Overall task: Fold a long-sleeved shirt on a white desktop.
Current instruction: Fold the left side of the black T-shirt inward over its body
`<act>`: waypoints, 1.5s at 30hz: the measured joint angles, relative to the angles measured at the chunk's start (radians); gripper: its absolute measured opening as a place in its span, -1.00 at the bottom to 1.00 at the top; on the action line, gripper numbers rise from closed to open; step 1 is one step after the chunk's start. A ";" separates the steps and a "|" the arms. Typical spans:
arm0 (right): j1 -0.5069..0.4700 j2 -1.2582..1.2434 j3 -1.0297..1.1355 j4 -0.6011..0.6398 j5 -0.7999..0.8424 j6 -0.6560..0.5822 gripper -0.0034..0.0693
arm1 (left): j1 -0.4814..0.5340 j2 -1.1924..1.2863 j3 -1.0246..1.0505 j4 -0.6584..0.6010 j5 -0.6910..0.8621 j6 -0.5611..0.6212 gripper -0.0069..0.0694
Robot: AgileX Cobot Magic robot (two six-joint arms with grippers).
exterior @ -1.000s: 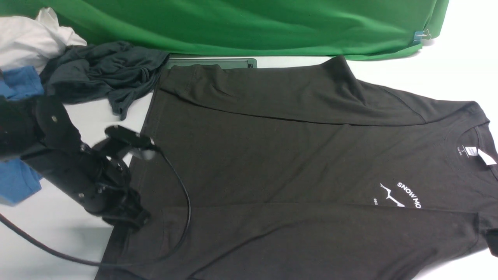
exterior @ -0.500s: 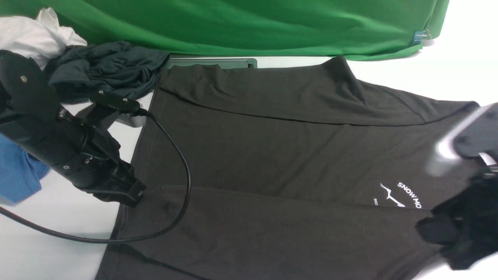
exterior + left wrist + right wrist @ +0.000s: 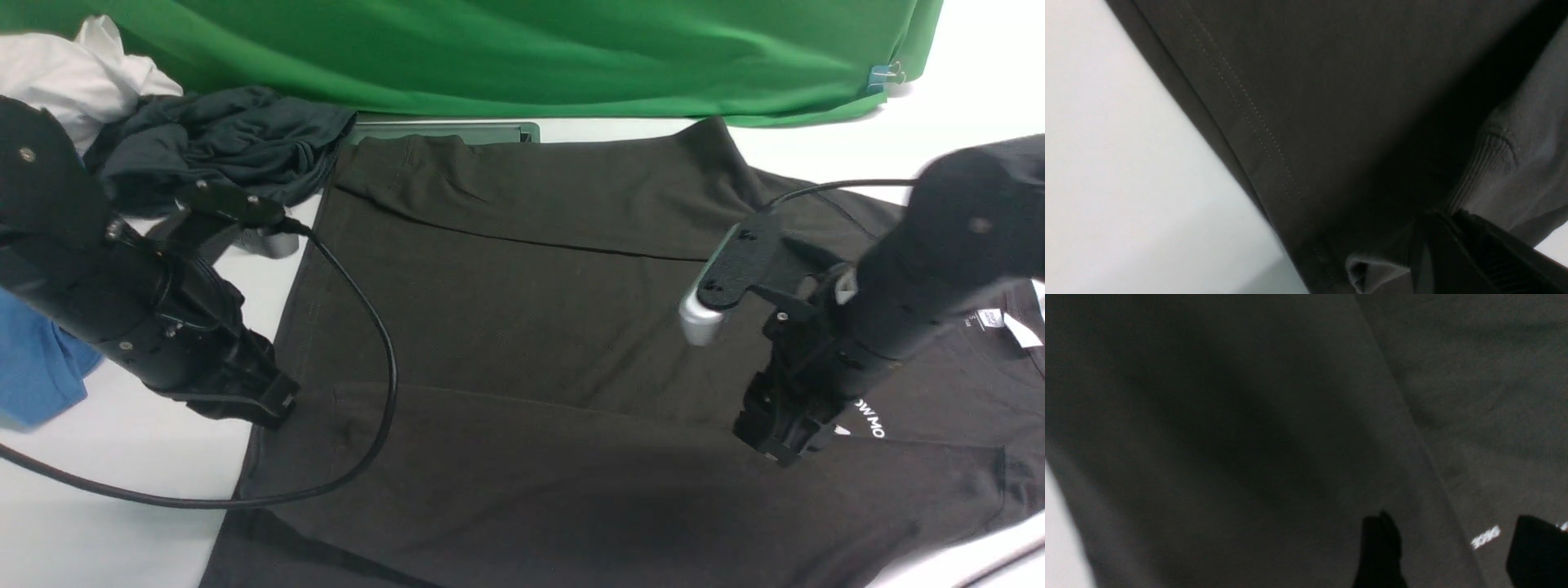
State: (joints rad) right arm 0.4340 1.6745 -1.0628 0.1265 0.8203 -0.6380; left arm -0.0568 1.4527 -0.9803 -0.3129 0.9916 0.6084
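The long-sleeved shirt (image 3: 531,327), brownish-black, lies spread across the white desktop (image 3: 122,531) with its neck label at the right. One sleeve is folded along the far side, and another lies across the near part of the body. At the hem on the left, my left gripper (image 3: 273,404) is shut on this shirt. The left wrist view shows the left gripper (image 3: 1433,228) pinching the ribbed cuff (image 3: 1490,159) over the stitched hem. My right gripper (image 3: 775,441) is open just above the chest print. In the right wrist view the right gripper (image 3: 1457,551) has only flat fabric and white lettering between its fingers.
A dark grey-teal garment (image 3: 220,151), a blue garment (image 3: 33,367) and a white cloth (image 3: 65,82) are heaped at the back left. The green backdrop (image 3: 531,49) hangs behind. The cable slot (image 3: 445,131) peeks out at the shirt's far edge. A black cable (image 3: 384,392) loops over the shirt.
The right arm has swung in from the right edge to over the chest print, and its jaws have widened. The left gripper has lifted the cuff, shifting the near sleeve's fold line.
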 joint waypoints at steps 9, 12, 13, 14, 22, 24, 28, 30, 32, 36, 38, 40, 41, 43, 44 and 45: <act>-0.035 0.085 -0.039 -0.001 -0.031 -0.181 0.31 | 0.000 -0.079 0.000 -0.026 0.021 -0.014 -0.74; -0.035 0.107 -0.040 -0.001 -0.041 -0.222 0.33 | 0.000 -0.081 0.000 -0.029 0.023 -0.014 -0.74; -0.035 0.119 -0.040 0.001 -0.044 -0.240 0.33 | 0.000 -0.081 0.000 -0.029 0.023 -0.014 -0.74; -0.035 0.130 -0.040 0.005 -0.044 -0.246 0.33 | 0.000 -0.081 0.000 -0.029 0.023 -0.014 -0.74; -0.037 0.186 -0.040 0.071 -0.035 -0.324 0.00 | 0.000 -0.081 0.000 -0.029 0.023 -0.014 -0.74; -0.037 0.189 -0.040 0.078 -0.035 -0.330 -0.14 | 0.000 -0.081 0.000 -0.029 0.023 -0.014 -0.74; -0.037 0.190 -0.043 0.082 -0.039 -0.338 -0.55 | 0.000 -0.081 0.000 -0.029 0.020 -0.014 -0.74; -0.037 0.190 -0.043 0.082 -0.039 -0.338 -0.72 | 0.000 -0.081 0.000 -0.029 0.015 -0.014 -0.74; -0.037 0.190 -0.045 0.082 -0.035 -0.337 -0.83 | 0.000 -0.081 0.000 -0.029 0.014 -0.014 -0.74; -0.037 0.181 -0.045 0.076 -0.032 -0.303 -0.86 | 0.000 -0.081 0.000 -0.029 -0.017 -0.014 -0.74; -0.040 0.158 -0.045 0.064 -0.033 -0.265 -0.86 | 0.000 -0.081 0.000 -0.029 -0.041 -0.014 -0.74; -0.049 0.141 -0.045 0.059 -0.033 -0.245 -0.86 | 0.000 -0.081 0.000 -0.029 -0.052 -0.014 -0.74; -0.062 0.127 -0.045 0.057 -0.036 -0.220 -0.86 | 0.000 -0.081 0.000 -0.029 -0.063 -0.014 -0.74; -0.078 0.113 -0.045 0.056 -0.036 -0.199 -0.86 | 0.000 -0.081 0.000 -0.030 -0.091 -0.014 -0.74; -0.080 0.113 -0.045 0.056 -0.037 -0.195 -0.86 | 0.000 -0.081 0.000 -0.030 -0.094 -0.014 -0.74; -0.087 0.109 -0.045 0.056 -0.041 -0.185 -0.86 | 0.000 -0.080 0.000 -0.030 -0.128 -0.014 -0.74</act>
State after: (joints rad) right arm 0.3469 1.7833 -1.1082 0.1821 0.7796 -0.8226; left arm -0.0568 1.3726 -0.9803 -0.3426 0.8641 0.5946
